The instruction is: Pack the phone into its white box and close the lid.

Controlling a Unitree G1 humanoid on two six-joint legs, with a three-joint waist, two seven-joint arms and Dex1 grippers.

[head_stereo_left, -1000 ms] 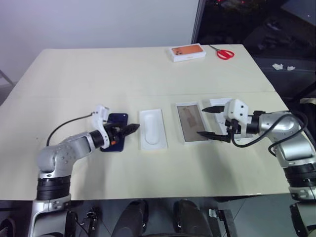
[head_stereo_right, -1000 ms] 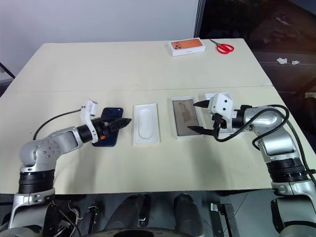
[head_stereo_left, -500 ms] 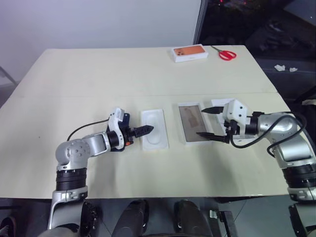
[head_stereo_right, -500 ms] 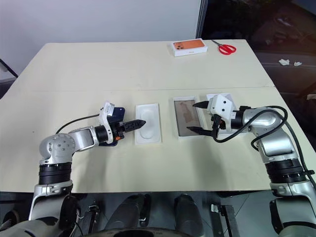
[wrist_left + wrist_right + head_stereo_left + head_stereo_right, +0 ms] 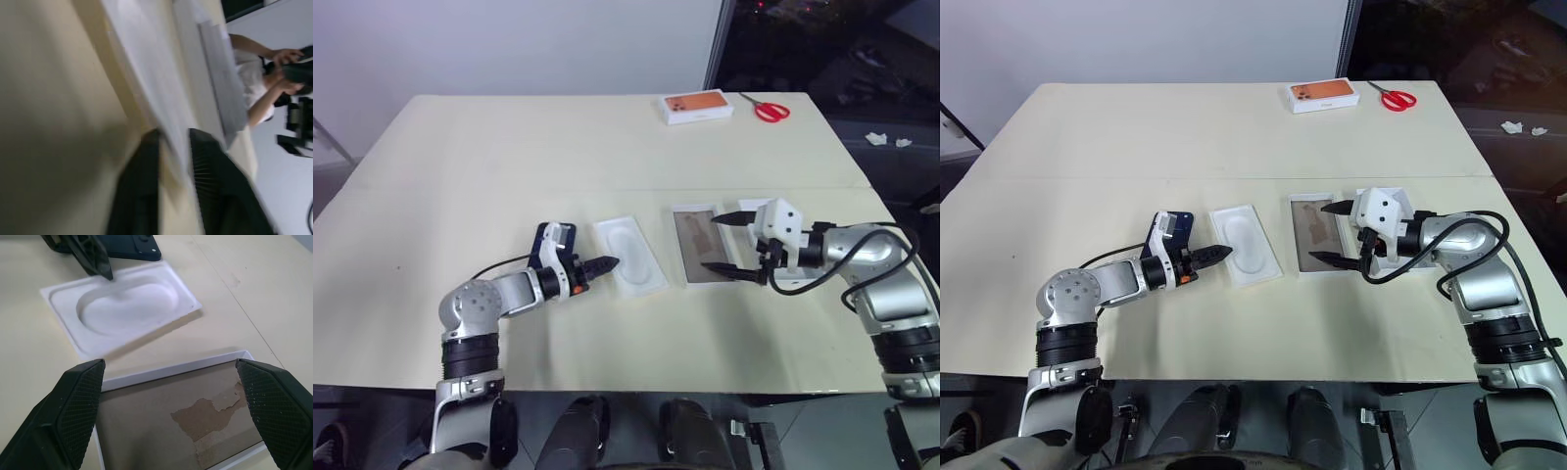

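No brand name or writing can be read anywhere; the only print that shows is an orange phone picture on the top of a small white box (image 5: 697,106) at the far edge of the cream table (image 5: 509,157), with red-handled scissors (image 5: 771,110) just beside it. The left gripper (image 5: 1220,253) reaches forward and to the right, low over the table, its two black fingers pressed together with nothing visibly between them, their tips at the near left edge of the shallow white cardboard box with a rounded oblong recess (image 5: 1246,244). That white box lies skewed, its far end turned toward the left. The slim dark navy-blue phone (image 5: 1171,233) lies flat on the table just left of the white box, partly behind the left wrist. The right gripper (image 5: 732,241) hangs above the right side of a shallow white-rimmed tray lined with torn brown card (image 5: 699,243), apparently the lid lying inside-up, just right of the white box. Its fingers stand wide apart, one over the tray's far right side and one over its near edge, gripping nothing. The right forearm comes in from the right, with black cable looping along it.
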